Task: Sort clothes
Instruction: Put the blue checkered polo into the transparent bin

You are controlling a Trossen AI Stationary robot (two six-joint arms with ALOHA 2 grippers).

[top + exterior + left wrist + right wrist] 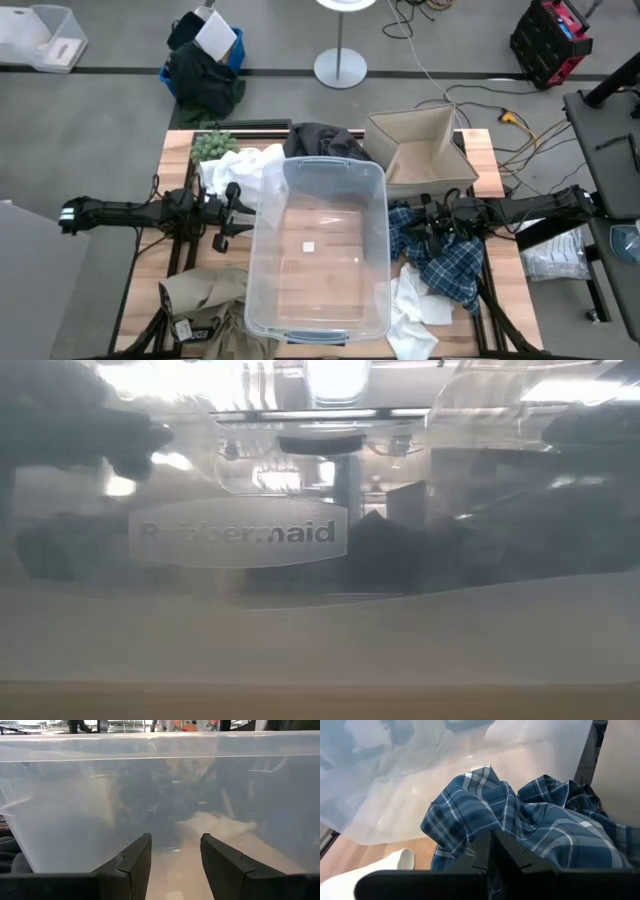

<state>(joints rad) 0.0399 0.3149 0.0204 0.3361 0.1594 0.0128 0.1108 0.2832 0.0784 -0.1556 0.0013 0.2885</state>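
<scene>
Gripping plaid shirt point(530, 825) with right gripper point(490, 851) pinched shut, ready to lift | left gripper point(175, 865) parted, empty, facing clear bin point(320, 250) wall | bin empty

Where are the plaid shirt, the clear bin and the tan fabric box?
plaid shirt point(447, 262): high view, on its crumpled middle, right of the bin.
clear bin point(266, 208): high view, on its left wall.
tan fabric box point(402, 128): high view, on its inner back wall.

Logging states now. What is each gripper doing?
Left gripper: jaws open, empty, facing the clear bin.
Right gripper: jaws closed, at the plaid shirt.
</scene>
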